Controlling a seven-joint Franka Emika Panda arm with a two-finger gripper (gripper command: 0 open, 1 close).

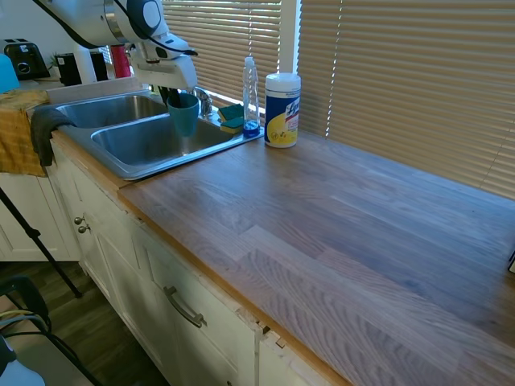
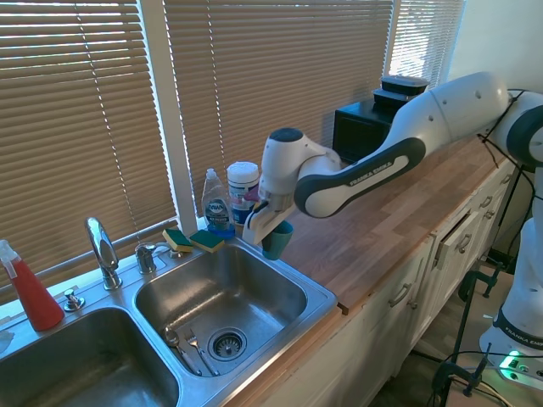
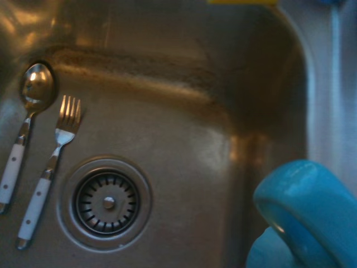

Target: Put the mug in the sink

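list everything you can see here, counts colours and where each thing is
teal-blue tapered mug: 1, held above the right-hand basin's edge
double-basin stainless steel sink: 1, silver, set in the wooden counter
chrome gooseneck faucet: 1, behind the basins
white-handled spoon and fork: 1 each, on the basin floor by the drain
yellow-and-green sponges: 2, on the back rim
clear slim soap bottle: 1, by the sponges
white-and-yellow wipes canister: 1, on the counter beside the bottle
red spray bottle: 1, far side of the sink
white arm's gripper: 1, shut on the mug
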